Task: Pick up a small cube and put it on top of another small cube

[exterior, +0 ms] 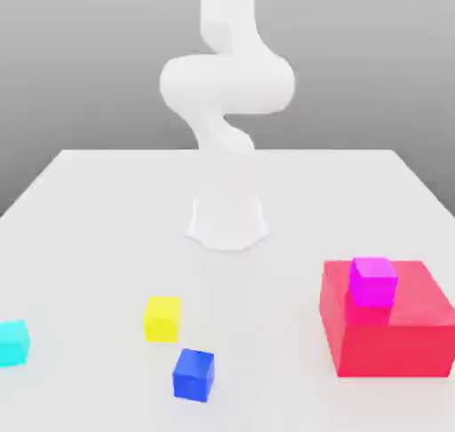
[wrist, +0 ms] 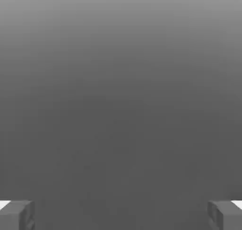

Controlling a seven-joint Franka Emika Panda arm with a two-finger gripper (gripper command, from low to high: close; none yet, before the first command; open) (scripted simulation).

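Observation:
Three small cubes lie on the white table (exterior: 107, 208) toward the front of the exterior view: a yellow cube (exterior: 163, 318), a blue cube (exterior: 193, 374) just in front of it, and a cyan cube (exterior: 12, 342) at the left edge. A magenta cube (exterior: 373, 281) rests on top of a large red block (exterior: 388, 319) at the exterior view's right. In the hand view my gripper (wrist: 121, 215) is open, its two grey fingertips (wrist: 16, 215) far apart with nothing between them, facing a plain grey background. The white arm (exterior: 227, 84) rises from its base (exterior: 227, 221).
The arm's round base stands at the table's middle, behind the cubes. The large red block takes up the front right corner. Bare table lies between the yellow cube and the red block.

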